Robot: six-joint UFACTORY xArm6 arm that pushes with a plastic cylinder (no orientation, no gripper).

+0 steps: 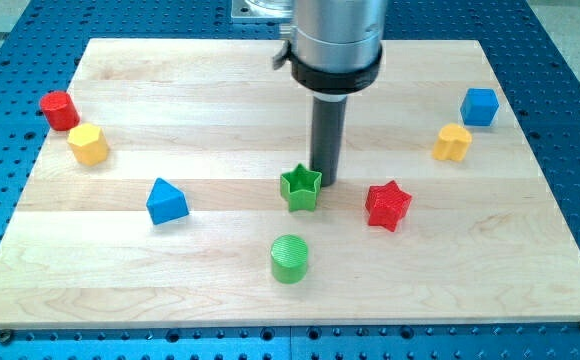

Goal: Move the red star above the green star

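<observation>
The red star [388,205] lies on the wooden board [220,100], right of centre. The green star [301,188] lies at the centre, to the red star's left. My tip [326,181] stands just at the green star's upper right edge, touching or almost touching it, and to the upper left of the red star with a gap between them.
A green cylinder [290,259] sits below the green star. A blue triangular block [166,201] is at the left. A red block [59,109] and a yellow block [88,144] are at far left. A blue cube [479,106] and a yellow block [452,142] are at right.
</observation>
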